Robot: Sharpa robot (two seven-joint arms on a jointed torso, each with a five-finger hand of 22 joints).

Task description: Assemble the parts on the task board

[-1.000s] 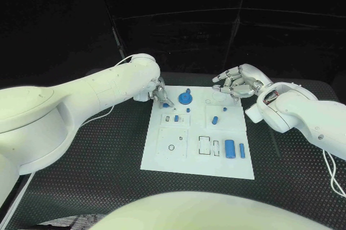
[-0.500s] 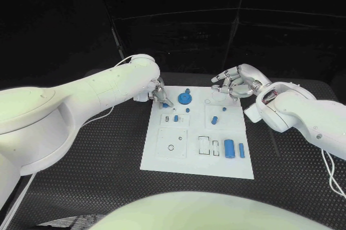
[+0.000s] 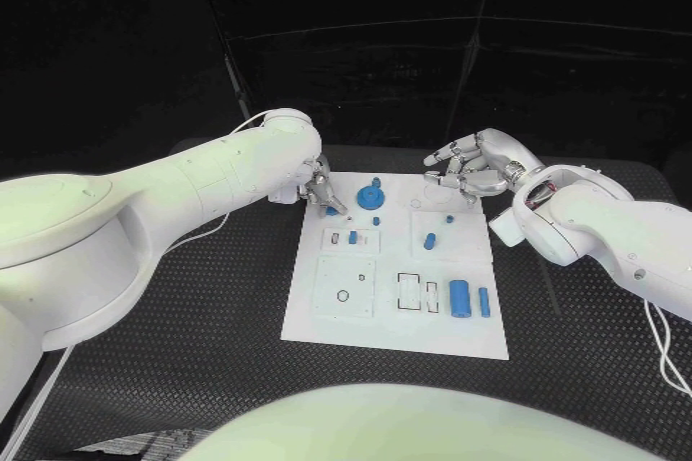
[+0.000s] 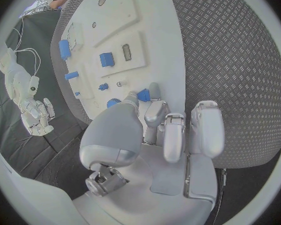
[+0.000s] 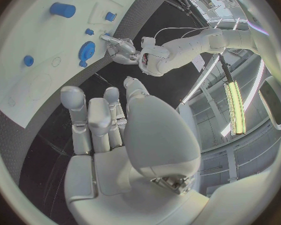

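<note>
The white rectangular task board point(image 3: 397, 281) lies flat in the middle of the black textured table point(image 3: 216, 311); small blue plastic parts sit on it. The left hand point(image 3: 319, 191) reaches down at the board's far left corner; in the left wrist view its fingertips point(image 4: 154, 91) come together on a small blue block point(image 4: 143, 94) that rests against the board there, pinching it. Just beside it stands a round blue disc-shaped part with a knob point(image 3: 372, 195); nearer the middle are a small blue peg point(image 3: 352, 237) and a short blue pin point(image 3: 430, 242); toward the near right edge lie a large blue cylinder point(image 3: 460, 297) and a thin blue bar point(image 3: 483, 301), side by side. The right hand point(image 3: 472, 168) hangs above the table just beyond the board's far right corner, touching nothing; its fingers point(image 5: 90, 117) are loosely curled yet apart, with nothing between them.
</note>
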